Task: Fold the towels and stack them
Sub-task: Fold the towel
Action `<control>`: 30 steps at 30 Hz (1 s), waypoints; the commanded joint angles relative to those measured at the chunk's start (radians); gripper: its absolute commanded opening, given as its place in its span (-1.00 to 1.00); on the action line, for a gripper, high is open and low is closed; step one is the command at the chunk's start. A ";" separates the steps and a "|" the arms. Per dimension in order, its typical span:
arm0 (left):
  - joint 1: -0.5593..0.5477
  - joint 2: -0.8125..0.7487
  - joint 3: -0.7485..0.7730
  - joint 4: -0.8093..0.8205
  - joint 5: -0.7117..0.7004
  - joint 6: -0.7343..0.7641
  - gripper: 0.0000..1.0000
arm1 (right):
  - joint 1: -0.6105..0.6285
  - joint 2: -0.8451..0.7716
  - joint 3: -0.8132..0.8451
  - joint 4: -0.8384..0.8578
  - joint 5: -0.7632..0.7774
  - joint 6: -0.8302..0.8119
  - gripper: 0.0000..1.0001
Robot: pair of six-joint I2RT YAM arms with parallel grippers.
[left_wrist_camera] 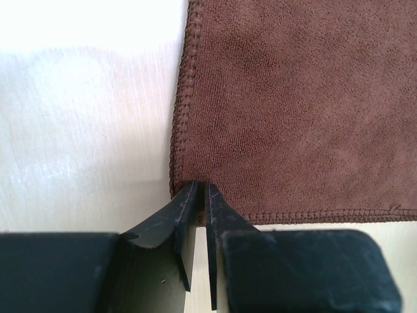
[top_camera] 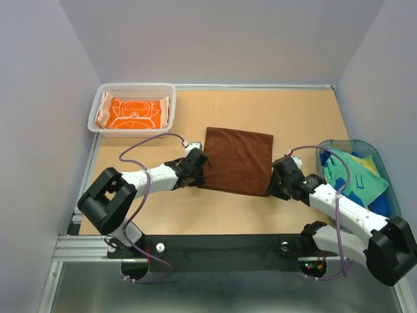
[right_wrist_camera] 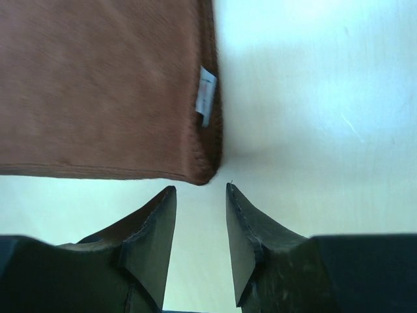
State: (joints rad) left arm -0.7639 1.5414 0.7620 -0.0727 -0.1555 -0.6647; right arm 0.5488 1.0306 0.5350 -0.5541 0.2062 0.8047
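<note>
Brown towel (top_camera: 238, 160), left gripper (left_wrist_camera: 201, 187) at corner

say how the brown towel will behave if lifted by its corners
Likely floppy: the brown towel lies flat and limp, so it should sag between lifted corners. Thin, so probably light. Its fuzzy pile looks grippy, not slippery.

Your right pincer (right_wrist_camera: 200, 188) stands with its fingers apart, nothing between them, just short of the corner of the brown towel (right_wrist_camera: 98, 85), which bears a small white tag (right_wrist_camera: 206, 99) and lies on the pale surface (right_wrist_camera: 313, 98).
</note>
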 commanded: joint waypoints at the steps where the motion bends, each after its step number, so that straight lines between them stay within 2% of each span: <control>1: -0.002 -0.030 -0.043 -0.098 0.013 -0.010 -0.57 | -0.006 -0.009 0.115 0.020 0.001 -0.010 -0.19; 7: -0.002 -0.052 -0.047 -0.108 0.010 -0.015 -0.58 | -0.006 0.054 0.195 0.077 -0.057 -0.024 -0.31; 15: -0.002 -0.079 -0.075 -0.124 0.008 -0.033 -0.67 | -0.009 0.154 0.111 0.138 -0.031 0.010 -0.42; 18: -0.002 -0.095 -0.089 -0.130 0.010 -0.044 -0.71 | -0.030 0.146 0.056 0.138 -0.002 0.031 -0.44; 23: -0.002 -0.147 -0.134 -0.127 0.046 -0.065 -0.73 | -0.131 0.134 -0.032 0.157 -0.095 0.028 -0.45; 30: -0.002 -0.282 -0.225 -0.142 0.125 -0.125 -0.73 | -0.173 0.039 -0.053 0.155 -0.090 0.041 -0.45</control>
State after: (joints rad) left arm -0.7639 1.3403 0.5930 -0.1268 -0.0750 -0.7498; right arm 0.3897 1.1324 0.4892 -0.4114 0.1184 0.8349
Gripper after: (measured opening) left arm 0.141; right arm 0.274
